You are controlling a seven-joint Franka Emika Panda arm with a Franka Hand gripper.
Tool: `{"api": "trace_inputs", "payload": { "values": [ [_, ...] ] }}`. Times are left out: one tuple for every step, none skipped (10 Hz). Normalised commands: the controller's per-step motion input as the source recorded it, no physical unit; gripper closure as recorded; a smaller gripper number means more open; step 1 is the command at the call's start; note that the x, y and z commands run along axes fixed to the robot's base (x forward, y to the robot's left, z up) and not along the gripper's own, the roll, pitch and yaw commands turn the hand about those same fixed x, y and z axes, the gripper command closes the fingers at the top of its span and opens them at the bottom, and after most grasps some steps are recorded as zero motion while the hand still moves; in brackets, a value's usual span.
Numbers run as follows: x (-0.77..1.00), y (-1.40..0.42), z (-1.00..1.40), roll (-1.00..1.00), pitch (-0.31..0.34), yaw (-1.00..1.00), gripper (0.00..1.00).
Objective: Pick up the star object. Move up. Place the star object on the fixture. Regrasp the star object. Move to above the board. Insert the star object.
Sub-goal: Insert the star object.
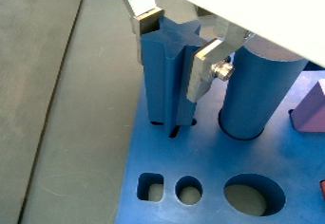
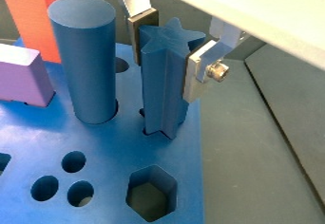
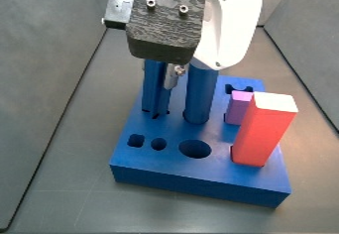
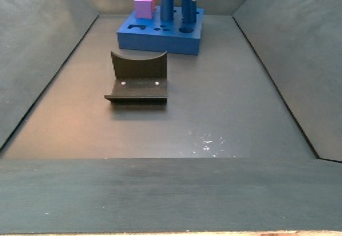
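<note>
- While the star object [image 2: 162, 81] stands upright in the board [image 2: 216, 176], we see the gripper [image 2: 165, 40] pointing straight down over it.
- Fingers [image 2: 200, 68] flank its top; we cannot tell whether they clamp it.

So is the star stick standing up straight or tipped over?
Standing up straight. In both wrist views the star object rises upright from the board, its foot in a hole, the gripper fingers flanking its top.
</note>
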Motion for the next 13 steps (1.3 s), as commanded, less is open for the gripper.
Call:
{"api": "trace_inputs", "payload": {
  "values": [
    [-0.16, 0.00, -0.79, -0.19, 0.000, 0.00, 1.00],
    [-0.21, 0.00, -0.75, -0.21, 0.000, -0.07, 1.00],
    [-0.23, 0.00, -0.74, -0.22, 0.000, -0.13, 1.00],
    [-0.17, -0.04, -0.67, -0.23, -0.024, -0.12, 1.00],
    [-0.11, 0.00, -0.49, -0.30, -0.089, -0.04, 1.00],
    [0.00, 0.00, -0.09, -0.11, -0.053, 0.00, 1.00],
    [-0.25, -0.03, 0.00, 0.00, -0.081, -0.09, 1.00],
    [-0.23, -0.03, -0.16, -0.19, -0.500, -0.05, 1.00],
    [-0.09, 0.00, -0.17, -0.16, -0.500, 0.00, 1.00],
    [-0.05, -0.02, -0.40, 0.00, -0.420, 0.21, 1.00],
    [-0.03, 0.00, -0.43, -0.04, -0.389, 0.09, 1.00],
    [-0.05, -0.10, -0.41, 0.06, -0.324, 0.05, 1.00],
    [0.00, -0.21, -0.38, 0.30, -0.139, 0.11, 1.00]
  ]
}}
